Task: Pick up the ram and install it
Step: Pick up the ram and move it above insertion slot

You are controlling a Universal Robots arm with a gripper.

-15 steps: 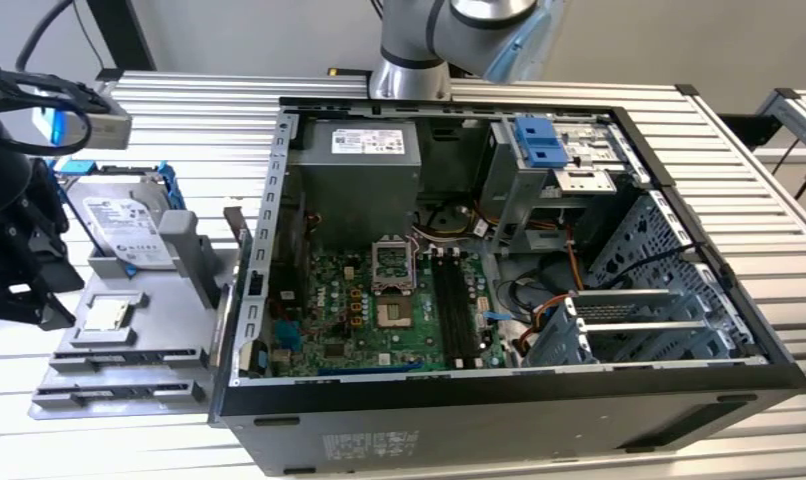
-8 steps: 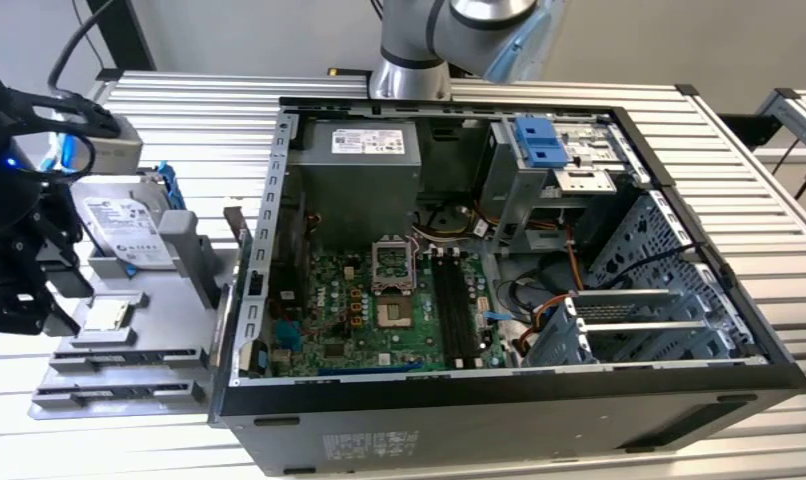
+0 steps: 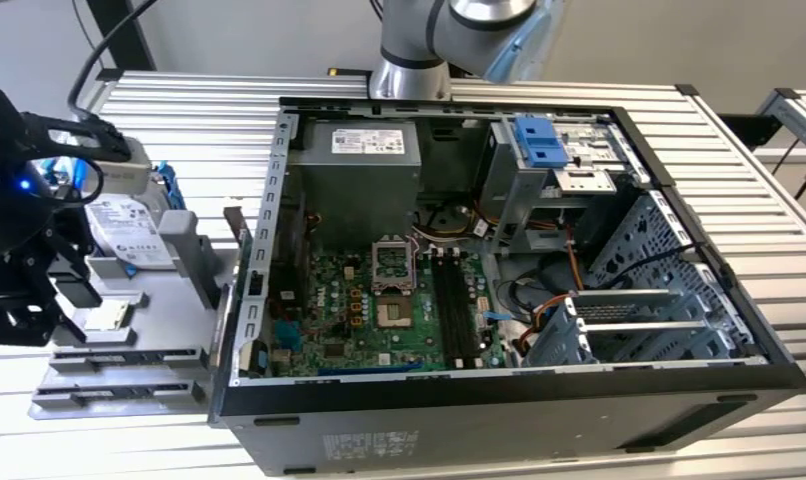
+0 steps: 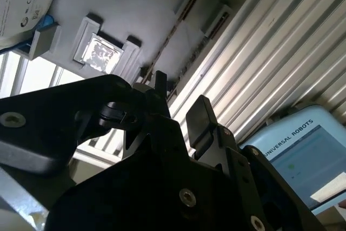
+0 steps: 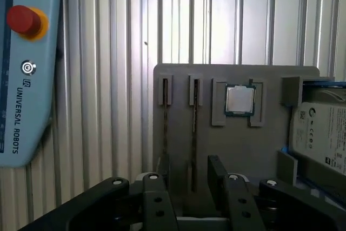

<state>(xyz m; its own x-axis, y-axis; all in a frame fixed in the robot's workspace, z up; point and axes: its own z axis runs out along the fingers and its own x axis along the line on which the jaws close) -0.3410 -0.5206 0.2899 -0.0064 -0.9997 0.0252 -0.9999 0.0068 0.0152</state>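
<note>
Over the grey holder (image 5: 248, 150), my gripper (image 5: 189, 160): I am hovering with the jaws spread wide, gripping nothing.
Fingers (image 5: 215, 170): they are standing one on each side of the ram (image 5: 194, 117), with a gap showing on both sides.
Ram: it is sitting edge-up in a narrow groove of the holder, running out from between my fingers in the first wrist view.
Chip (image 5: 239, 100): it is resting in a square recess just beside the grooves.
Hard drive (image 5: 321, 133): it is lying beyond the chip, between one and two o'clock of me in the exterior view.
Pendant (image 5: 30, 106): it is lying on the slatted table (image 5: 108, 36), near the holder, on the side away from the drive.
Case (image 3: 510, 395): it is lying open at three o'clock of me in the exterior view, its motherboard (image 3: 363, 300) facing up.
Memory slots (image 3: 453, 300): they are running from twelve to six o'clock, well apart from the ram.
</note>
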